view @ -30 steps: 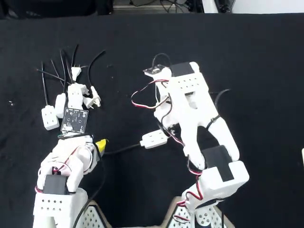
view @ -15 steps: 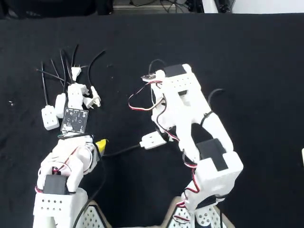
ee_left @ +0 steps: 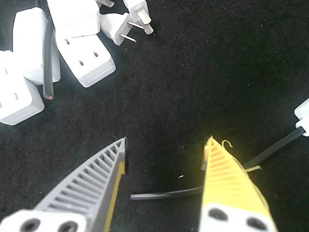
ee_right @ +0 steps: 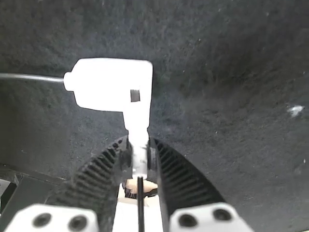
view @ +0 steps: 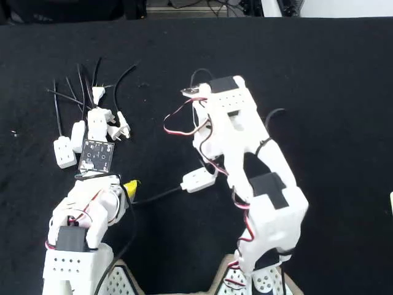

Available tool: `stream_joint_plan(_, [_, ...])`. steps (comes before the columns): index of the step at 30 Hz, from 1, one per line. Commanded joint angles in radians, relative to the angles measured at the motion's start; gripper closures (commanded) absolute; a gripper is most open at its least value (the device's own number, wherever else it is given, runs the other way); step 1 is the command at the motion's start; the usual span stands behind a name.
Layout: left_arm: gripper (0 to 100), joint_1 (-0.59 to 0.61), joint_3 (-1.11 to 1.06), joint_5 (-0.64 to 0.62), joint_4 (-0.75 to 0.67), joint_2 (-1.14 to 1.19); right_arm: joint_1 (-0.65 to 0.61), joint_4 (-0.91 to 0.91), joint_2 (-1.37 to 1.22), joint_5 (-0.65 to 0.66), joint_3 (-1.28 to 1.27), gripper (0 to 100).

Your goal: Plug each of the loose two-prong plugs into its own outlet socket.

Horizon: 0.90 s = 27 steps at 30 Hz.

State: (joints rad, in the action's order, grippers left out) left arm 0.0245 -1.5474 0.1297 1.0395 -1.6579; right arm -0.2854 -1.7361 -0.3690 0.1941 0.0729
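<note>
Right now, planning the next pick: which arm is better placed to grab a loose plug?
Left, likely. The left gripper is open, with a loose plug just ahead. The right gripper is shut on a white plug at the corded socket, farther away.

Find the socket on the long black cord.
High view: mid-table, the socket lies just left of the right gripper, pinching a plug there; the cord trails toward the left gripper.

L gripper (ee_left: 167, 141) low, jaws wide apart; R gripper (ee_right: 138, 141) pinched on white connector (ee_right: 108, 89), R arm folded fwd.
</note>
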Motion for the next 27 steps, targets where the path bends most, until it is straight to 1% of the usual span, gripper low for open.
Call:
stream_joint_plan(1, [74,0.007,0.016,0.011,0.0,-0.011,-0.018,-0.029,-0.081,-0.006,0.093,98.8])
stream_joint_plan(5, [74,0.007,0.016,0.011,0.0,-0.011,-0.029,-0.029,-0.136,-0.006,0.154,98.8])
stream_joint_plan(15, [74,0.007,0.016,0.011,0.0,-0.011,-0.124,-0.029,-0.114,0.014,0.12,98.8])
stream_joint_plan(18, [74,0.007,0.015,0.011,0.0,-0.011,-0.127,-0.014,-0.071,0.02,0.073,98.8])
stream_joint_plan(20, [74,0.007,0.015,0.011,0.0,-0.011,-0.129,0.029,-0.01,0.06,0.028,98.8])
stream_joint_plan(24, [74,0.007,0.015,0.012,0.0,-0.011,-0.129,0.129,0.139,0.103,-0.119,98.8])
stream_joint_plan(27, [74,0.007,0.015,0.012,0.0,-0.011,-0.124,0.155,0.209,0.127,-0.228,98.8])
